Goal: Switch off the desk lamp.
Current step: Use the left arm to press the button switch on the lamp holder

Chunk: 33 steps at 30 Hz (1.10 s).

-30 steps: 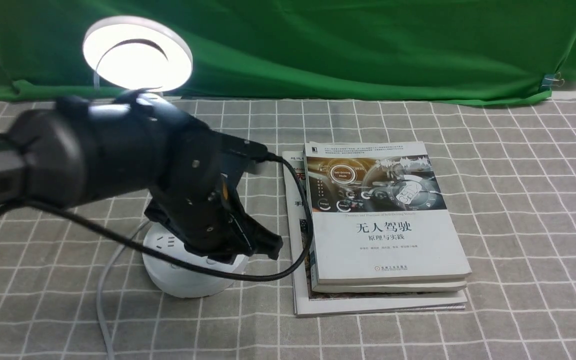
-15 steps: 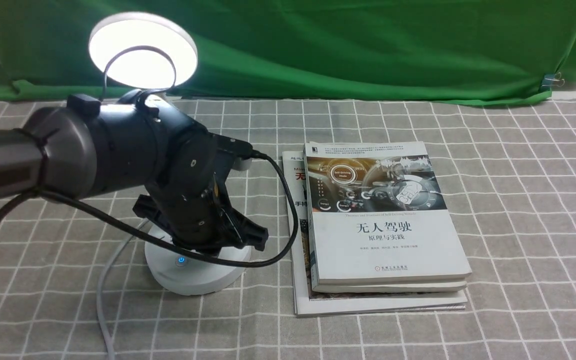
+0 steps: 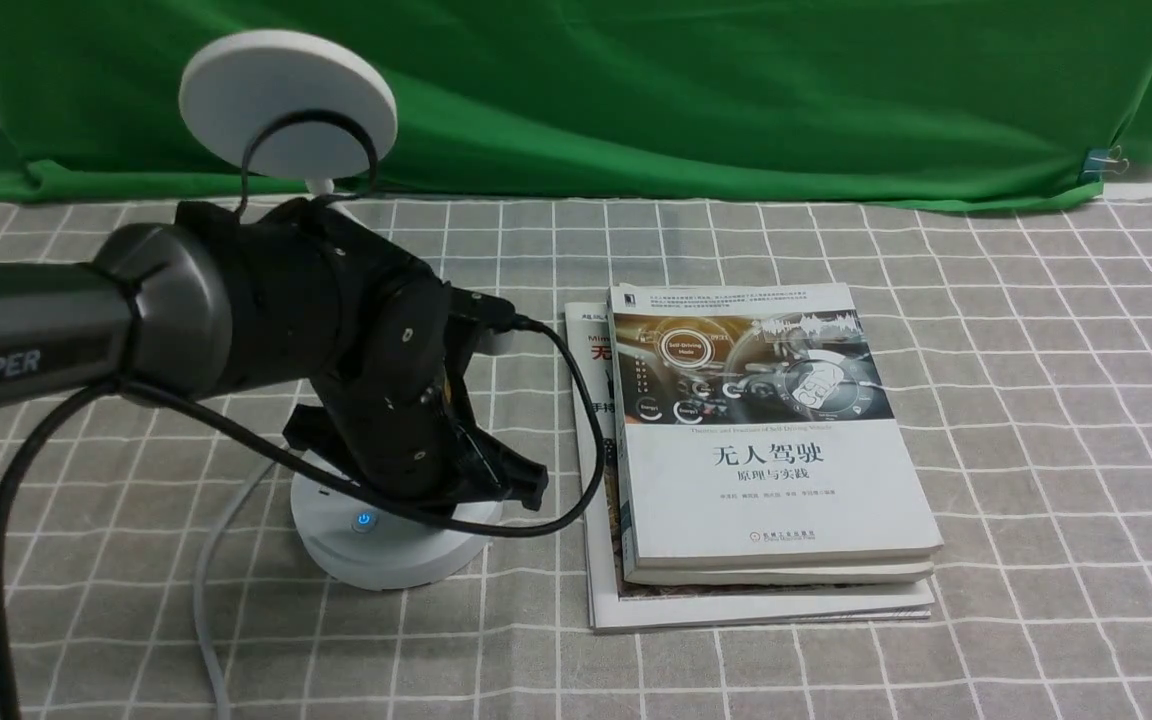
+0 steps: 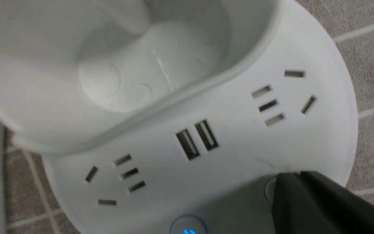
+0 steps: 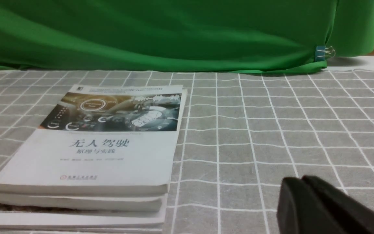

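1. The counter [image 3: 1036,400] is covered with a grey cloth with a white grid. A green backdrop [image 3: 736,100] is draped along the far edge.
2. At the far left stands the desk lamp [image 3: 391,555], on a white round base. Its disc head [image 3: 286,100] sits high against the green and is unlit. A little blue button [image 3: 364,521] glows on the base's near side, and a white cord [image 3: 204,600] trails toward the near edge.
3. The left gripper [image 3: 528,487] angles down over the right side of that base, with a black cable [image 3: 584,450] looping beside it.
4. Just right of the lamp, and not touching it, a stack of books [image 3: 766,480] lies flat with a white cover on top.
5. Farther right it's plain checked cloth. A blue binder clip [image 3: 1101,160] pinches the backdrop at the far right.
6. The left wrist view shows the base top that the arm blocks from the front: socket slots, two USB ports [image 4: 196,139] and the cup holder [image 4: 141,71]. The jaws are clenched together, with the tip right at a small round button [image 4: 267,190]. Can't tell if it's actually touching.
7. Only the right wrist view shows the right gripper [image 5: 299,187]. Its jaws are pressed together too, well above the cloth to the right of the books.
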### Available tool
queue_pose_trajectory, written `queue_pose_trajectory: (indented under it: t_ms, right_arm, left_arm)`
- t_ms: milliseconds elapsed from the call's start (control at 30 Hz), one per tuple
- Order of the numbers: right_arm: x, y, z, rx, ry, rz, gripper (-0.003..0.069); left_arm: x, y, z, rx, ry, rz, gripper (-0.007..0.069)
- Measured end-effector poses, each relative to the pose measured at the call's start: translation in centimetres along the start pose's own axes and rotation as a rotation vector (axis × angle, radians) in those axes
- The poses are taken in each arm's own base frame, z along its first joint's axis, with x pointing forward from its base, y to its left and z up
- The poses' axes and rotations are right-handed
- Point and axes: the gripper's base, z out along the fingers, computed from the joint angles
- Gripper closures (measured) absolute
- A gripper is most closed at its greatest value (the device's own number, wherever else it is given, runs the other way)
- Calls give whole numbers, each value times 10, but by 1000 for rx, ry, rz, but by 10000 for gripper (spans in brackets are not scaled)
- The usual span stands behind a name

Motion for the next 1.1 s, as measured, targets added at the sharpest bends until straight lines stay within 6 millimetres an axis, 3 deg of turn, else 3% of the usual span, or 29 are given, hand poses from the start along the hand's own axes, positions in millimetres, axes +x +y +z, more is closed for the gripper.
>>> queue_pose_trajectory:
  t_ms: [367, 533, 667, 767, 1100]
  right_arm:
    - [0, 0, 0, 0, 0, 0, 625]
    - [0, 0, 0, 0, 0, 0, 625]
    - [0, 0, 0, 0, 0, 0, 625]
    - [0, 0, 0, 0, 0, 0, 625]
    - [0, 0, 0, 0, 0, 1, 624]
  left_arm:
    - [0, 1, -22, 6, -54, -3, 624]
    - [-1, 1, -19, 7, -58, -4, 624]
    - [-1, 0, -1, 3, -41, 3, 624]
    - [1, 0, 2, 10, -36, -6, 624]
    - [5, 1, -8, 11, -58, -6, 624]
